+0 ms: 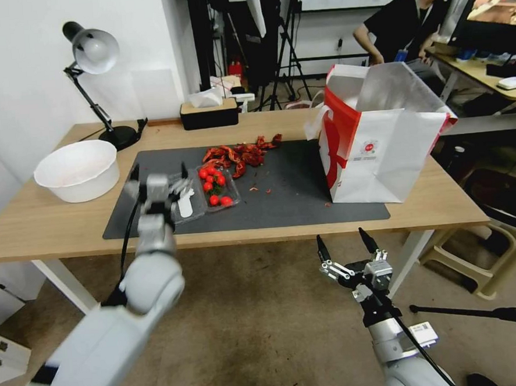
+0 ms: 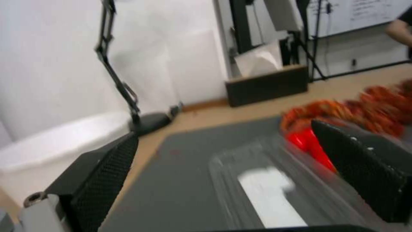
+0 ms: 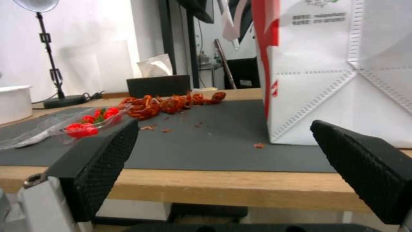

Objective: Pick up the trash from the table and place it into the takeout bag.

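right hand open below table edge | left hand open over clear tray | grey mat | takeout bag upright

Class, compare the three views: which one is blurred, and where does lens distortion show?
Left wrist view: motion-smeared, with the clear tray and crayfish shells streaked. Head view: wide-angle bending of the table edge. Right wrist view: sharp on the takeout bag.

The left gripper covered part of the clear plastic box, and the left wrist view showed that box and its tomatoes as a blur. The white bowl was cut off by the picture's edge. The small print on the takeout bag was too tiny to read.
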You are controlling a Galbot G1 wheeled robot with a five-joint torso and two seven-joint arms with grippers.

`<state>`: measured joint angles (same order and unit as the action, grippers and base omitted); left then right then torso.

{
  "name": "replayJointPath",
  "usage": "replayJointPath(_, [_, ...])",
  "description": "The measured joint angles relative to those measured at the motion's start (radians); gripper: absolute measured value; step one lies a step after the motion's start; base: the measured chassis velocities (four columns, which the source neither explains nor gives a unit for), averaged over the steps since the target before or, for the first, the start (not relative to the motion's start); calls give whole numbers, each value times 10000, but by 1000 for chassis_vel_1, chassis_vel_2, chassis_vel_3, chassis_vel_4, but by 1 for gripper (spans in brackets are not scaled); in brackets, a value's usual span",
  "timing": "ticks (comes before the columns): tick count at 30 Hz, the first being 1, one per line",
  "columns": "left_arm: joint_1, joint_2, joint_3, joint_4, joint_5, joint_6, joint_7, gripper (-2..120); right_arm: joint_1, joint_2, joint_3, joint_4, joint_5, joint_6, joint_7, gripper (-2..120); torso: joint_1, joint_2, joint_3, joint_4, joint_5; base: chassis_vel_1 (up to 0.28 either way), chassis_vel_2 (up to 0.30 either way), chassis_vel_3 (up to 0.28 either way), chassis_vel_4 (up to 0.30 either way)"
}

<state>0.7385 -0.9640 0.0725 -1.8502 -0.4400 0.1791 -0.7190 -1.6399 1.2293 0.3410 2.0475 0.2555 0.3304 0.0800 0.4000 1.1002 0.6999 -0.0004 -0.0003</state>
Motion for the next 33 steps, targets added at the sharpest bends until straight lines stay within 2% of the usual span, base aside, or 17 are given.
replayJointPath(3, [326,-6,-198,-79,242,-30,-13,100,2,0,-1,11,1,-6,0,100,0,0,0,3,1,0,0,0,0])
replayJointPath(4, [676,-15,-416,-181,457,-63,-17,100,7,0,-3,27,0,-10,0,100,-1,0,0,12,2,0,0,0,0])
replayJointPath(5, [999,31,-669,-403,622,-214,39,100,5,-2,-6,54,0,-16,0,100,-1,0,0,-4,1,0,0,0,0])
replayJointPath(9, [1743,117,-1094,-789,809,-406,157,100,-17,-12,10,134,1,-29,10,100,-1,1,0,-3,12,0,0,0,0])
replayJointPath(10, [2344,136,-1386,-1002,890,-508,195,100,-75,-17,49,193,1,-32,14,100,0,0,1,8,-1,0,0,0,0])
replayJointPath(11, [3029,132,-1683,-1180,991,-703,219,100,-145,-18,89,227,1,-24,16,100,-2,1,0,11,3,0,0,0,0])
replayJointPath(13, [3686,118,-1924,-1363,1078,-877,349,100,-243,-19,154,243,-5,18,14,100,-2,0,-1,6,6,0,0,0,0])
replayJointPath(15, [3818,115,-1960,-1397,1082,-899,393,100,-275,-20,178,247,-7,33,14,100,-1,1,-1,5,3,0,0,0,0])
replayJointPath(17, [4728,104,-2226,-1683,1016,-1081,729,100,-385,-29,266,276,2,84,14,100,-1,0,0,4,2,0,0,0,0])
replayJointPath(18, [4728,104,-2226,-1683,1016,-1081,729,100,-385,-29,266,276,2,84,14,100,-1,0,0,4,2,0,0,0,0])
replayJointPath(21, [6283,-73,-2987,-1849,1201,-2255,1535,100,-419,0,273,304,7,111,17,100,-1,-1,0,5,4,0,0,0,0])
replayJointPath(27, [7296,-353,-3519,-1907,1284,-3066,2034,100,-377,16,241,313,5,111,43,100,-1,-1,-1,6,4,0,0,0,0])
replayJointPath(28, [7627,-448,-3694,-1953,1222,-3321,2222,100,-350,21,238,314,3,111,67,100,-1,-1,0,-2,3,0,0,0,0])
replayJointPath(29, [8296,-617,-3965,-2013,1042,-3895,2655,100,-302,39,234,314,3,111,125,100,0,-1,0,7,5,0,0,0,0])
replayJointPath(30, [8296,-617,-3965,-2013,1042,-3895,2655,100,-302,39,234,314,3,111,125,100,0,-1,0,7,5,0,0,0,0])
replayJointPath(32, [9173,-833,-4149,-2037,1080,-4624,3107,100,-231,82,232,305,-99,30,478,100,-1,-1,0,6,4,0,0,0,0])
replayJointPath(33, [9173,-833,-4149,-2037,1080,-4624,3107,100,-231,82,232,305,-99,30,478,100,-1,-1,0,6,4,0,0,0,0])
